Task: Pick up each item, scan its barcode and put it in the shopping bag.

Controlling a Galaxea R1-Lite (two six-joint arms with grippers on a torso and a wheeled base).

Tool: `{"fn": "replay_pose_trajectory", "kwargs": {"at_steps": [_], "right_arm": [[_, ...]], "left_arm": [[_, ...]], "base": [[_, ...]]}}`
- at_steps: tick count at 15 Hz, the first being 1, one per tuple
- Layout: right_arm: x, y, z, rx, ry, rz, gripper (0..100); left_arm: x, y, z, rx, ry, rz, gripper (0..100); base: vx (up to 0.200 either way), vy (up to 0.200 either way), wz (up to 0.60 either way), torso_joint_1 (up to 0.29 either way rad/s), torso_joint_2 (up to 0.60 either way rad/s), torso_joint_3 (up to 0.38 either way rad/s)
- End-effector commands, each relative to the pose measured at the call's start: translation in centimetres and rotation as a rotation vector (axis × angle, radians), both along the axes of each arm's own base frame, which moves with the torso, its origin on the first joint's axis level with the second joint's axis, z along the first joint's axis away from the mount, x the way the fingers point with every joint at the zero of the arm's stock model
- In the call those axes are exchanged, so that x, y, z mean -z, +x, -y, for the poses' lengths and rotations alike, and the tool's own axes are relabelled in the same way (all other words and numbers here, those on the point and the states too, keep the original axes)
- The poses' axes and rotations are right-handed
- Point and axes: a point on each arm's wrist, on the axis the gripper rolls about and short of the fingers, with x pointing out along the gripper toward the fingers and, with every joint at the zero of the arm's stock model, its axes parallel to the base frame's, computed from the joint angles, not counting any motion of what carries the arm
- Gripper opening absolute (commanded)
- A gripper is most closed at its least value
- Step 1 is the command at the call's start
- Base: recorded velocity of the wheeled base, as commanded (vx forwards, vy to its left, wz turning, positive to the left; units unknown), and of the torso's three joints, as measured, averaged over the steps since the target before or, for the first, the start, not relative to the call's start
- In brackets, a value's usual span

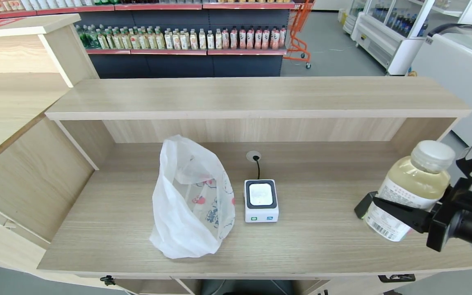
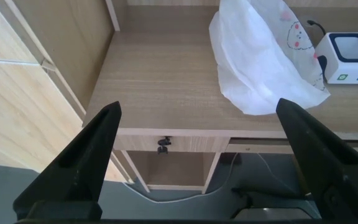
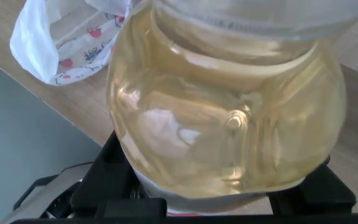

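A bottle (image 1: 410, 190) of pale yellowish drink with a white cap and white label is held tilted above the counter's right end, my right gripper (image 1: 400, 213) shut on its labelled body. Up close, the bottle (image 3: 225, 106) shows its clear liquid between the dark fingers (image 3: 104, 180). The white plastic shopping bag (image 1: 193, 200) stands open at the counter's middle left, with the small white barcode scanner (image 1: 261, 200) just right of it. My left gripper (image 2: 197, 162) is open and hangs off the counter's front edge, short of the bag (image 2: 263, 59) and scanner (image 2: 351, 57).
The wooden counter (image 1: 322, 241) has a raised shelf (image 1: 256, 96) along its back and a side wall on the left. The scanner's black cable (image 1: 257, 166) runs to a hole behind it. Store shelves with drinks stand in the background.
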Motion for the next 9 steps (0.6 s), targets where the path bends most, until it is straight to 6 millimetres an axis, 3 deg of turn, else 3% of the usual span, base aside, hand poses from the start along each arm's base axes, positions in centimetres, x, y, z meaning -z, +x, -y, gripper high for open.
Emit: {"fn": "replay_pose_trajectory", "kwargs": {"at_steps": [1,2,9], "right_arm": [[0.2,2.0,-0.5,-0.007,-0.007,-0.033,0],[0.2,2.6,-0.8,-0.012,-0.009,-0.037,0],[0.3,6.7,-2.1,-0.030,-0.029,0.004,0]], "left_arm": [[0.0,0.0,0.0,0.000,0.000,0.000,100],[0.0,0.0,0.0,-0.001,-0.001,0.000,100],[0.0,0.0,0.0,0.000,-0.004,0.000,100]], "base": [[0.000,0.000,0.00,0.000,0.00,0.000],[0.000,0.000,0.00,0.000,0.00,0.000],[0.000,0.200,0.00,0.005,0.01,0.000]]}}
